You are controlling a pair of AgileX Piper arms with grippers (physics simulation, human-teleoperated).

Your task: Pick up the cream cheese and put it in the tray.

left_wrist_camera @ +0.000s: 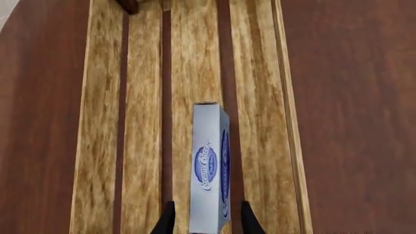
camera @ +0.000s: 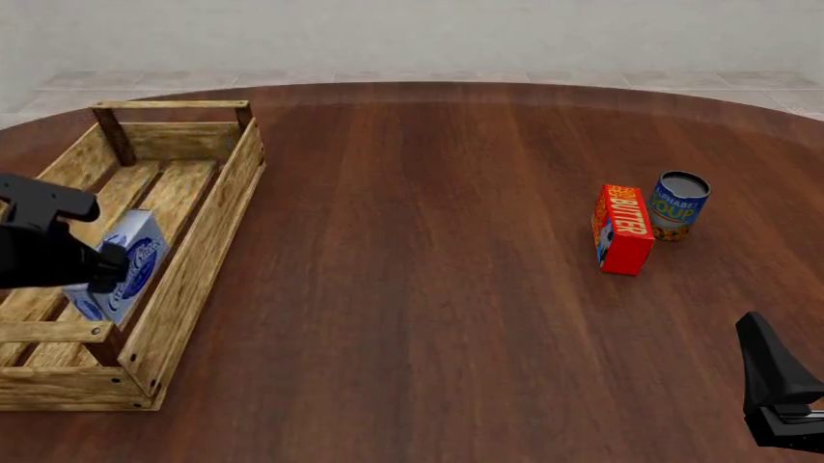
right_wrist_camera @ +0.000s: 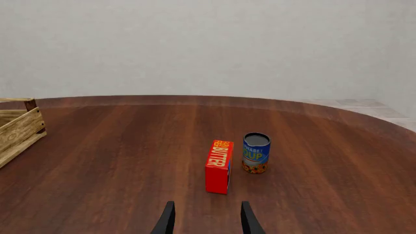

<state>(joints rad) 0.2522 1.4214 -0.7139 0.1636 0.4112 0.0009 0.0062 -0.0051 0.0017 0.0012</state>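
Note:
The cream cheese [camera: 126, 262], a pale blue-white box with a dark blue oval, stands tilted inside the tray [camera: 206, 231], a light-wood slatted crate at the table's left. In the left wrist view the cream cheese [left_wrist_camera: 209, 165] lies over the tray's slats [left_wrist_camera: 104, 122], between my left gripper's fingers [left_wrist_camera: 167, 220], with a gap on each side. My left gripper [camera: 108, 270] is open around the box. My right gripper [camera: 773, 376] is open and empty at the near right; it also shows in the right wrist view [right_wrist_camera: 206, 222].
A red-orange butter box [camera: 624, 230] stands right of centre, with a blue soup can [camera: 678, 204] just behind it to the right. Both show ahead of the right gripper: the butter box [right_wrist_camera: 219, 166] and the can [right_wrist_camera: 256, 153]. The tray's corner [right_wrist_camera: 19, 129] shows there too.

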